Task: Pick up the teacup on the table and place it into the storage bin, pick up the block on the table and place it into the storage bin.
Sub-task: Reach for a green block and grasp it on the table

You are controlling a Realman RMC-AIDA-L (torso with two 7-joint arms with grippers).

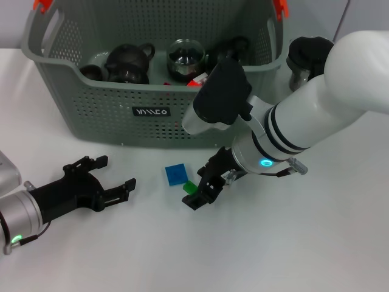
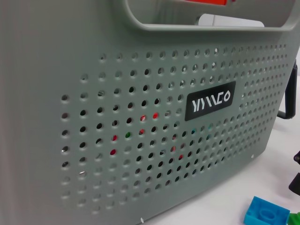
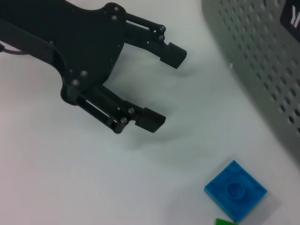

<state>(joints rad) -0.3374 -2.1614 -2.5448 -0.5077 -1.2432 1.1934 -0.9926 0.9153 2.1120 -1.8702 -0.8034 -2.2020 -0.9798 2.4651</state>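
Grey-green storage bin (image 1: 91, 109) holding dark teapots (image 1: 129, 62), glass cup (image 1: 185, 59); right end effector (image 1: 203, 188) near green block (image 1: 190, 187), left end effector (image 1: 112, 179) spread open.

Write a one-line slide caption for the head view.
Right tool reaches a green block beside a blue block before the storage bin; left tool rests open nearby.

storage bin (image 2: 117, 140) | black label (image 2: 209, 102) | white lettering, possibly "YIYVCO"
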